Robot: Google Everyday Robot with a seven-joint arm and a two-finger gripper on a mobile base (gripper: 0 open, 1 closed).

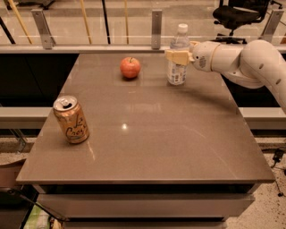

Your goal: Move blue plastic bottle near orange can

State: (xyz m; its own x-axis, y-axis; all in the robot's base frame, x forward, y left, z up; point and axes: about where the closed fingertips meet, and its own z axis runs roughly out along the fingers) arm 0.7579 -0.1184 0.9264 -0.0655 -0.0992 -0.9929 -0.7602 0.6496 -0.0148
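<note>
1. As the one camera looks down across the table [178,147], my pincer [175,57] shows at its far right part. It reaches in from the right at the end of my white arm [241,60].
2. Pincer: tan, level with the bottle's middle, below the shoulder. A tan part of it crosses the bottle's front. Whether it is clamped on the bottle or loose about it, I cannot tell.
3. Bottle [177,74]: clear plastic, white cap, white-and-blue label on the lower half. Upright, base on the table, near the far edge, right of centre.
4. Can [71,120]: orange-tan, dark cursive lettering, silver top with a pull tab. Standing on its base near the left edge, toward the front. Well apart from the bottle, diagonally across the table from it.
5. Apple [130,67]: round, red-orange, stem up. On the far part of the table, left of the bottle, near it but not touching. Well apart from the can.
6. Table: brown, smooth and glossy, with a small bright spot of reflected light near the middle.
7. Beyond the far edge: a rail with metal posts [155,29]. A black chair [237,13] is at the upper right, behind my arm.
</note>
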